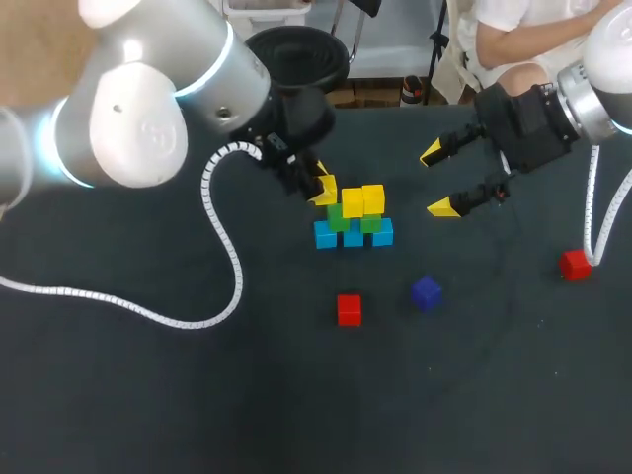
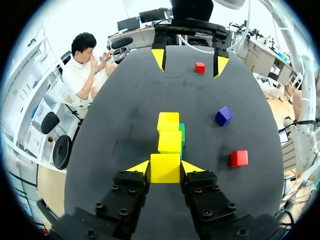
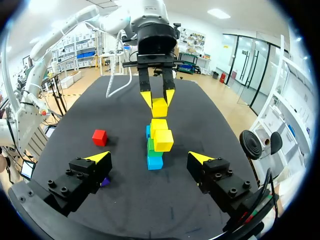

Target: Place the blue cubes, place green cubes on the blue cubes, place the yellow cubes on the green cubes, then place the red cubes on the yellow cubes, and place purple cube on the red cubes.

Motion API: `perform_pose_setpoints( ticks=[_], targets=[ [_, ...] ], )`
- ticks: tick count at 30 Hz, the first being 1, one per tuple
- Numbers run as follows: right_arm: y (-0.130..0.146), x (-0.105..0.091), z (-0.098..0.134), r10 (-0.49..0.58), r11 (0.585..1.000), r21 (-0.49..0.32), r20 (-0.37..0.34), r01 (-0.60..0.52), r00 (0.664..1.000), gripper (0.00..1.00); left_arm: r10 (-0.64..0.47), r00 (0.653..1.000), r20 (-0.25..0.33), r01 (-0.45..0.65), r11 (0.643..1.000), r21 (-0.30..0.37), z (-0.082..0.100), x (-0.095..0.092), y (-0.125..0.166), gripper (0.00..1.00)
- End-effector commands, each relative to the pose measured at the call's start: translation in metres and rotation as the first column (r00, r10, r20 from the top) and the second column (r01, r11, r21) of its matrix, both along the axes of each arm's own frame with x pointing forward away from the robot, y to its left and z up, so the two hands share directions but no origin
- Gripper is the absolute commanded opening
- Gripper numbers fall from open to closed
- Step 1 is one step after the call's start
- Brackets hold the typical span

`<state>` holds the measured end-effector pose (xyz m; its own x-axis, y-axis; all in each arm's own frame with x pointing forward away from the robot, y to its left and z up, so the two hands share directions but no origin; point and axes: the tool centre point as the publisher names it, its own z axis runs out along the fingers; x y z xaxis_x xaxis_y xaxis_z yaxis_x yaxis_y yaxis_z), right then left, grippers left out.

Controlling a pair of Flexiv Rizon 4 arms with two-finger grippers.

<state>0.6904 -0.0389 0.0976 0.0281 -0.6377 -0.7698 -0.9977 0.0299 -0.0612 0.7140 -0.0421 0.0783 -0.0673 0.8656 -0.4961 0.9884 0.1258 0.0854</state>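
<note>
In the middle of the table stands a stack: blue cubes [image 1: 354, 237] at the base, green cubes [image 1: 339, 218] on them, and two yellow cubes [image 1: 363, 200] on top. My left gripper [image 1: 324, 188] is shut on a third yellow cube [image 2: 165, 167], held at the stack's left end beside the yellow ones. I cannot tell whether it rests on the green. My right gripper [image 1: 439, 179] stands open and empty to the right of the stack. One red cube [image 1: 349, 309] and the purple cube [image 1: 426, 292] lie in front of the stack. A second red cube [image 1: 575, 265] lies far right.
A white coiled cable [image 1: 225, 247] from my left arm trails over the dark table [image 1: 148, 395] to the left of the stack. Another cable [image 1: 592, 212] hangs from my right arm down by the far-right red cube.
</note>
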Motion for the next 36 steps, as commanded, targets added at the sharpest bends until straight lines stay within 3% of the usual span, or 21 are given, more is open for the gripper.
perform_pose_setpoints(
  ticks=[1, 20, 36],
  targets=[
    [0.000, 0.000, 0.000, 0.000, 1.000, 0.002, 0.002, 0.000, 1.000, 1.00, 0.001, 1.000, -0.016, -0.001, 1.000, 0.020, -0.002, 0.007, -0.004, 0.00],
    [0.000, 0.000, 0.000, 0.000, 1.000, 0.002, 0.002, 0.000, 1.000, 1.00, 0.037, 0.998, -0.059, -0.038, 0.999, -0.008, -0.009, -0.008, -0.004, 0.00],
    [0.000, 0.000, 0.000, 0.000, 1.000, 0.002, 0.002, 0.000, 1.000, 1.00, 0.035, 0.997, -0.074, -0.035, 0.999, -0.008, -0.011, -0.010, -0.010, 0.00]
  ],
)
